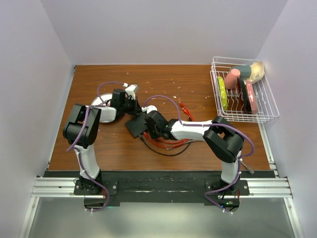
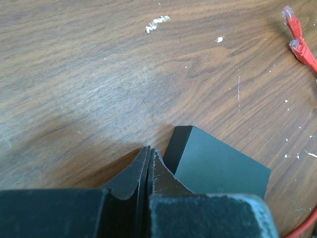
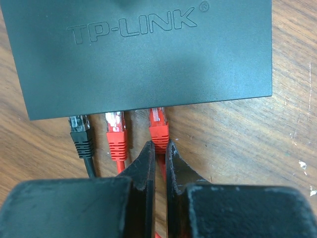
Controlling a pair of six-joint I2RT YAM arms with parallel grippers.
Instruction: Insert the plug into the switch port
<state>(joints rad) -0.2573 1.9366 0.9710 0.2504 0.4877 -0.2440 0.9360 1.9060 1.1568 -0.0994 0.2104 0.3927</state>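
Top: switch [image 1: 134, 125] lay flat mid-table [image 1: 119, 148], betw. both arms.
L wrist: left gripper [image 2: 149, 161] fully closed, nothing held, tips just beside switch corner.
R wrist: right gripper [image 3: 159, 153] nearly closed, pinching cable [image 3: 162, 171] directly behind red plug [image 3: 159, 129]. Plug nose met switch's port edge.

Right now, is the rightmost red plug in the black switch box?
Cannot tell: rightmost red plug meets flat matte-black switch edge; ports hidden.
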